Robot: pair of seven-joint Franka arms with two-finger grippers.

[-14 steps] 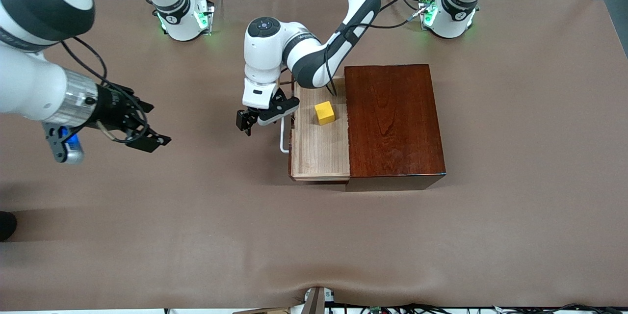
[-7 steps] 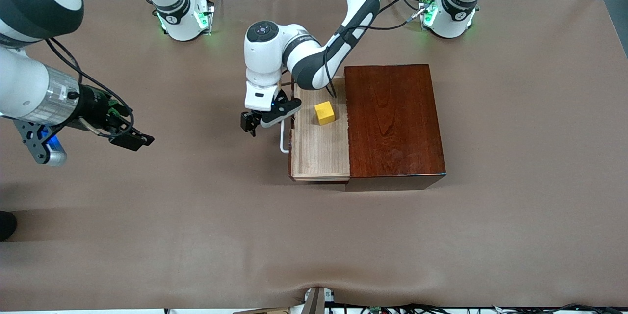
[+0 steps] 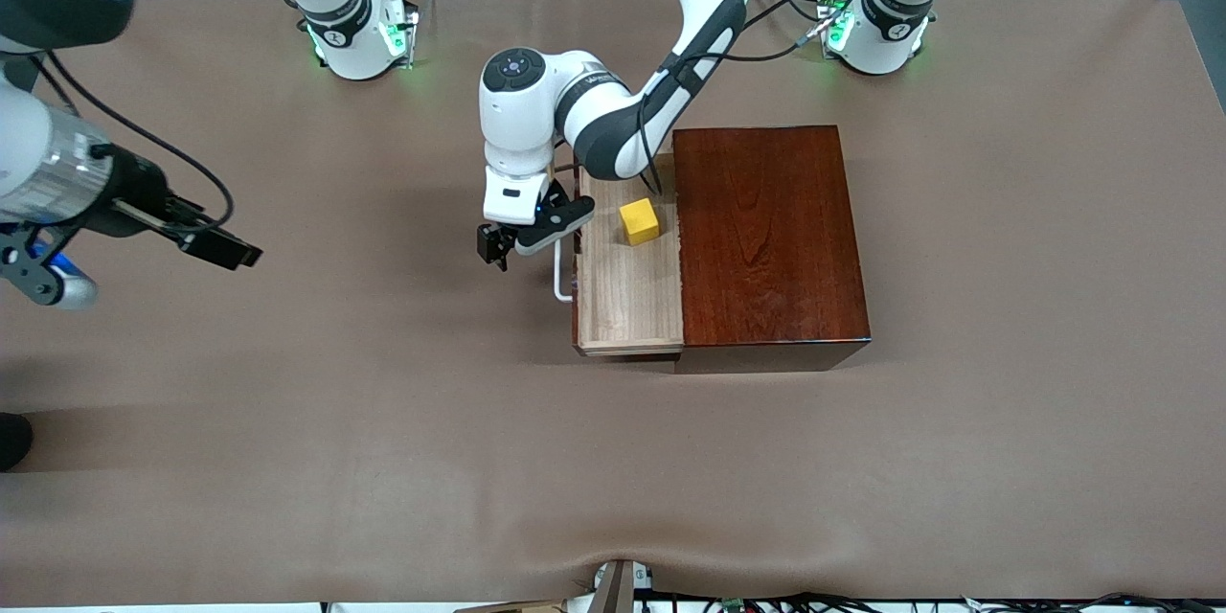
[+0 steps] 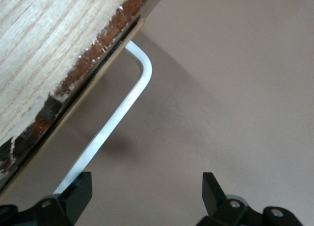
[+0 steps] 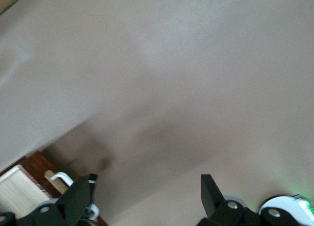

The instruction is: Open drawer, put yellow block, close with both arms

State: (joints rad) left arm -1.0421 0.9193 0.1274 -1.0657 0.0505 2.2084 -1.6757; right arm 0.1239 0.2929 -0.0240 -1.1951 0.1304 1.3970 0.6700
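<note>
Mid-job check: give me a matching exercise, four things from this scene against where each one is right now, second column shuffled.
1. yellow block
2. left gripper
3. right gripper
4. white handle

a. on the drawer front
b. in the open drawer
c. over bare table toward the right arm's end
d. beside the handle, fingers open

Pairs: 1-b, 2-d, 3-c, 4-a

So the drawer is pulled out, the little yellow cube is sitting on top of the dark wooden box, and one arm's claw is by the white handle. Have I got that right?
Not quite. The front view shows the yellow block lying inside the open drawer, not on the dark box. The rest holds: the drawer is out, and the left gripper is open beside the white handle.
</note>
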